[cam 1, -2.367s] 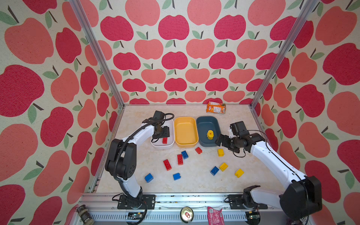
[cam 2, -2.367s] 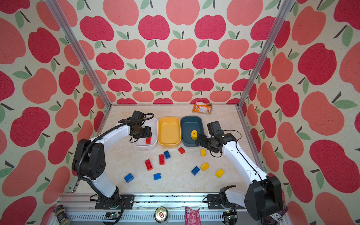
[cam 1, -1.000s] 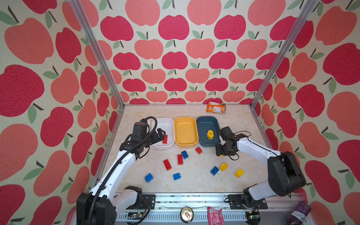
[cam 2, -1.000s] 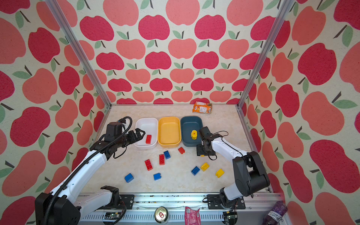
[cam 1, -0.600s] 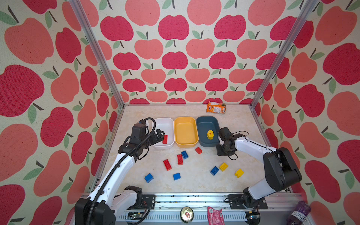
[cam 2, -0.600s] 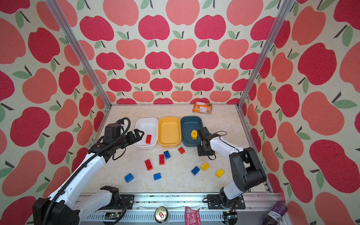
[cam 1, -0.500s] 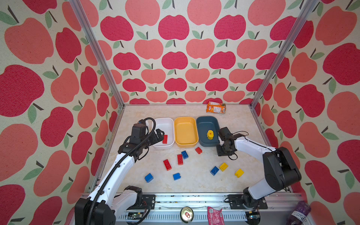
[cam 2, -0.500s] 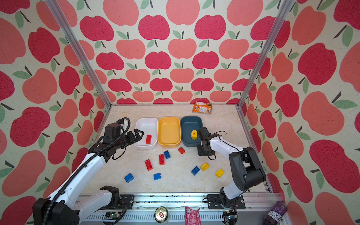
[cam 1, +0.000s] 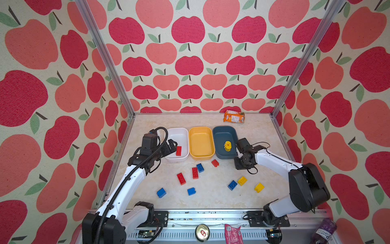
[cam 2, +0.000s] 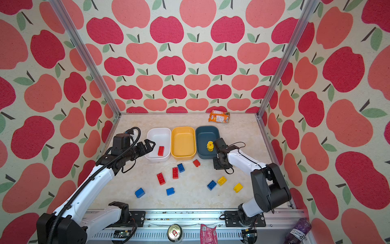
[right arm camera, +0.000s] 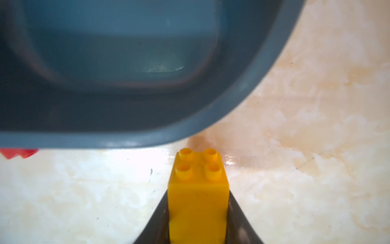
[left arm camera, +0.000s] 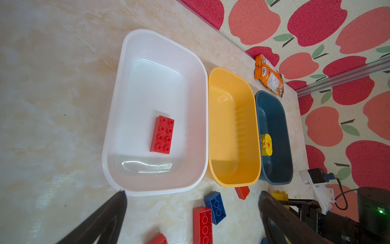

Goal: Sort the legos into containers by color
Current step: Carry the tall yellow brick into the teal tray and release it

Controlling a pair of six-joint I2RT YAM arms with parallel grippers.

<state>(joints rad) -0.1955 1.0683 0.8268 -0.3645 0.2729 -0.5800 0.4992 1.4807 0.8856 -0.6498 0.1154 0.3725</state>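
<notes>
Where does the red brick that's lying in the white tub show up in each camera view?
Top view: red brick lies in the white tub, toward its near right corner.
Top view: red brick, same spot in that tub.
Left wrist: red brick mid-picture, studs up, on the tub floor.
Right wrist: not in it.
Shared landmark: the dark blue-grey tub, seen in all four.

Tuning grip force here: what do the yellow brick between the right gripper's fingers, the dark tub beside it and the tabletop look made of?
Yellow brick: hard moulded plastic, smooth, crisp studs.
Dark tub: likely plastic, satin, with an even rolled rim.
Tabletop: glossy marble-patterned surface, glare spots; stone or laminate, cannot tell.
</notes>
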